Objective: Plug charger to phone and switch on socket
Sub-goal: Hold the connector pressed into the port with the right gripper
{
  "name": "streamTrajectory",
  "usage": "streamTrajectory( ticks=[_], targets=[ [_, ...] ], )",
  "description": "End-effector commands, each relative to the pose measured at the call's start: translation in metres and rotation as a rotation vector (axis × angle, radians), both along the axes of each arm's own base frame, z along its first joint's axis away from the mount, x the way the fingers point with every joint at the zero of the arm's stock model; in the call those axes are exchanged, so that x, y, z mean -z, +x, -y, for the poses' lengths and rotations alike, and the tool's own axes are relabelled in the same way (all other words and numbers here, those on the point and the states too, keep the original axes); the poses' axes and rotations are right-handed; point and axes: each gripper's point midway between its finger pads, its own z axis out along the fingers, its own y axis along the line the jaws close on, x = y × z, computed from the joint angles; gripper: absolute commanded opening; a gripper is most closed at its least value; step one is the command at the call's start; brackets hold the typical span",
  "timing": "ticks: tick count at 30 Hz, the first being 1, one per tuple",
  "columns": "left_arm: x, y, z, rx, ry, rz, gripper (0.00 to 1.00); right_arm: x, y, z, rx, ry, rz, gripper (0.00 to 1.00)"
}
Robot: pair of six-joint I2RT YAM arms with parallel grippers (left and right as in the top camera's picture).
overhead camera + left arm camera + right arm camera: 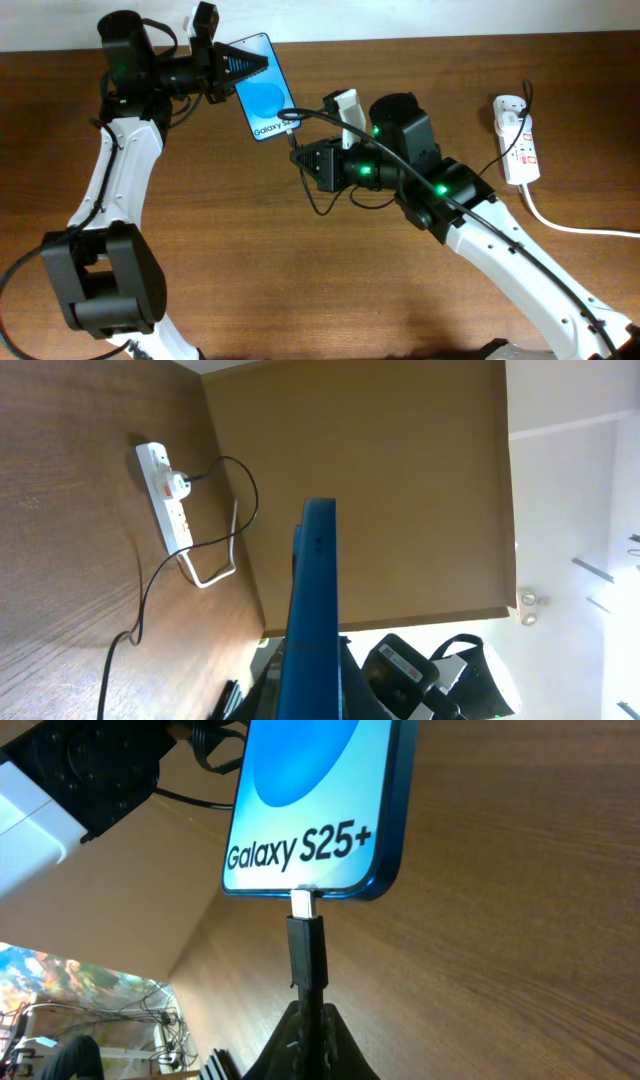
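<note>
My left gripper [238, 62] has its fingers clamped on the top end of the phone [262, 95], which sits near the far edge of the table [250, 270], screen up toward the overhead camera. The left wrist view catches the phone edge-on as a thin blue strip; the fingers themselves I cannot make out there.

My right gripper [308, 1020] comes in from below the phone's lower edge. Its fingers [285, 1040] are drawn together around the back of the charger [306, 945], pinching the black plug body so that it sticks straight out ahead of them. The small metal tip meets the middle of the phone's bottom edge, right under the "Galaxy S25+" text. A little metal shows between plug and frame, and I cannot tell how deep it sits. The thin black cable loops away behind the right gripper across the wood.

The socket [518, 142] lies well apart, near the table's right side, with a white plug in it and a thick white cord [575, 226] trailing off.
</note>
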Motion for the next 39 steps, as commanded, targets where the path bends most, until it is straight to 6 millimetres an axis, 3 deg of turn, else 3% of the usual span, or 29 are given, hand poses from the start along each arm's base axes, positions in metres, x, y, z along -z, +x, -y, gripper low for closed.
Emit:
streamTrajectory(
  ticks=[1, 4, 27, 31, 39],
  targets=[
    [-0.018, -0.012, 0.003, 0.041, -0.004, 0.050, 0.00, -0.010, -0.007, -0.002, -0.009, 0.007, 0.021, 0.04],
    [-0.018, -0.012, 0.003, 0.041, -0.004, 0.050, 0.00, -0.010, -0.013, -0.007, -0.029, 0.006, 0.017, 0.04],
    [-0.018, -0.013, 0.006, 0.047, -0.007, 0.025, 0.00, -0.010, -0.009, -0.010, -0.025, 0.014, 0.027, 0.04],
    [-0.017, -0.016, 0.018, 0.067, -0.007, 0.023, 0.00, -0.010, -0.009, -0.010, -0.025, 0.013, 0.027, 0.04],
    [-0.018, -0.018, 0.018, 0.079, -0.009, 0.024, 0.00, -0.008, -0.006, -0.008, -0.006, 0.004, 0.029, 0.04]
  ],
)
